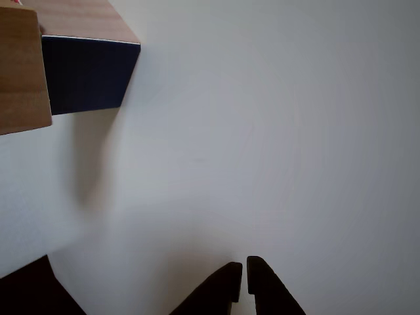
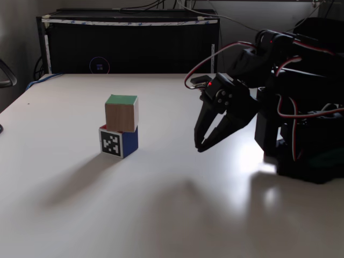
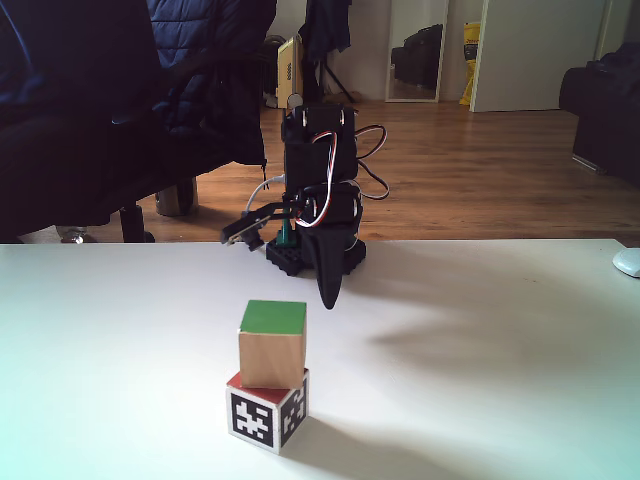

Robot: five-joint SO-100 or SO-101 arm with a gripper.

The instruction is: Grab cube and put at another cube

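Wood-grain cube (image 3: 272,347), smooth matt table (image 2: 161,204)

Setting: a home room, used as a hobby workspace. Evidence in a fixed view: wooden plank floor (image 3: 470,170), white door (image 3: 535,55), tall mirror (image 3: 417,50), jacket (image 3: 200,60) draped over a wheeled office chair (image 3: 150,160). Work surface: white table (image 3: 480,380), with a black cabinet (image 2: 129,45) behind it in the other fixed view.
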